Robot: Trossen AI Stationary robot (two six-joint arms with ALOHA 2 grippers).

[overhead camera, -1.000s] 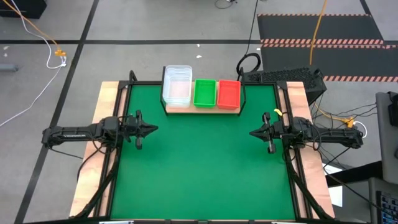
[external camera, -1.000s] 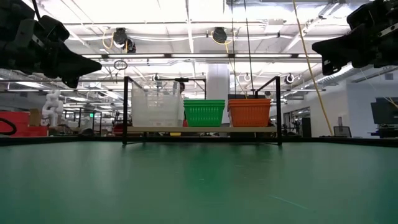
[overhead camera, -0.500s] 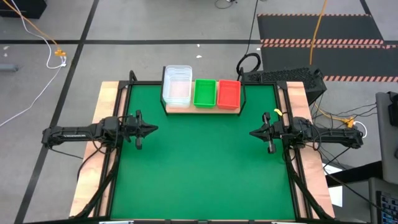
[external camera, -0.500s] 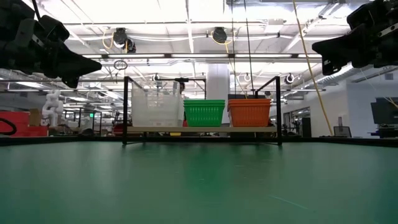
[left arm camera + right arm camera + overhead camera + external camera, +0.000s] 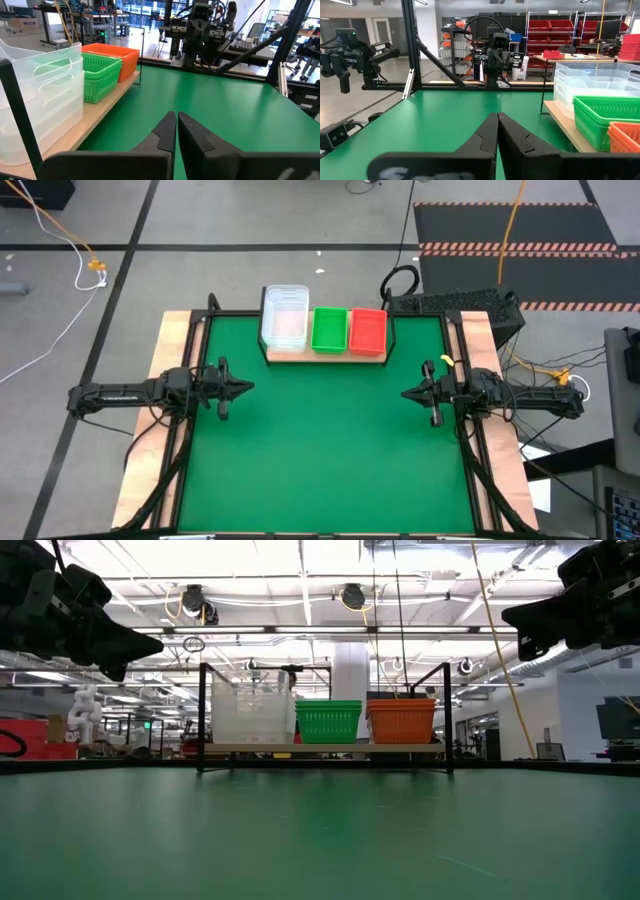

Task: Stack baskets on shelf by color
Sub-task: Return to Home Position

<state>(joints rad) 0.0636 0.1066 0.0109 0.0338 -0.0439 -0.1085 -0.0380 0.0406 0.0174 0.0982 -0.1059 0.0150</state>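
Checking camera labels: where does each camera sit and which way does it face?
High: above the table, looking straight down; both arms, left gripper and right gripper at its sides.
Low: table height, level toward the shelf; both grippers in upper corners.
Left wrist: past its shut fingers, across to the right arm.
Right wrist: past its shut fingers, across to the left arm.
Shared: all four show the clear stack, green stack and orange stack.

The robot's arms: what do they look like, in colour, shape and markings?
Both are slim, black and jointed. Both grippers show faint pale markings; the right arm has a small yellow piece near its wrist. The left gripper and right gripper each have two matte black fingers tapering to a point.
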